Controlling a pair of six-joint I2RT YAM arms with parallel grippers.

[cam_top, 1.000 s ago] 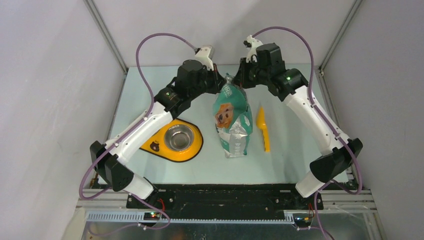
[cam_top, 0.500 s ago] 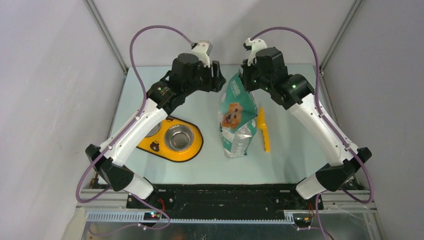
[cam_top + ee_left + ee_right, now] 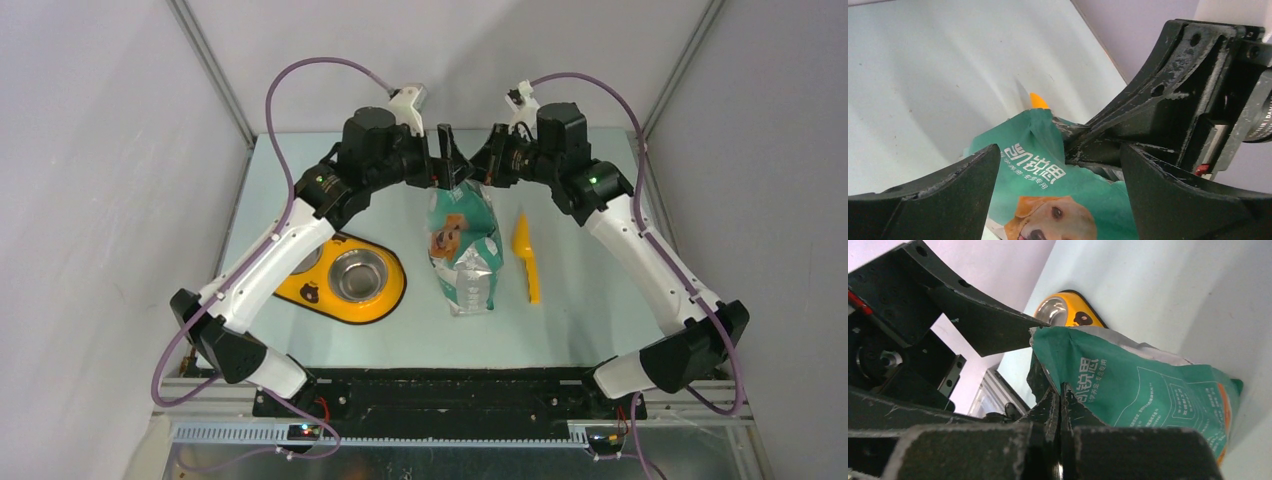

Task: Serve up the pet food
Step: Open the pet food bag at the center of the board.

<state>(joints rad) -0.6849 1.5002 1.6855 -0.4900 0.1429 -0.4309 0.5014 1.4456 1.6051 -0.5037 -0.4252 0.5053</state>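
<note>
Pinching bag (image 3: 463, 250) top: right gripper (image 3: 487, 170) | left gripper (image 3: 445, 163) spread wide, facing it

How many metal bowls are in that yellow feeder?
2. The right bowl sits uncovered in the yellow feeder; the left bowl beside it is mostly hidden under the left arm.

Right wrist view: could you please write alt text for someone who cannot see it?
The right hand is shut on the top edge of a green dog-food bag. Behind, a yellow feeder with a steel bowl sits on the table.
</note>
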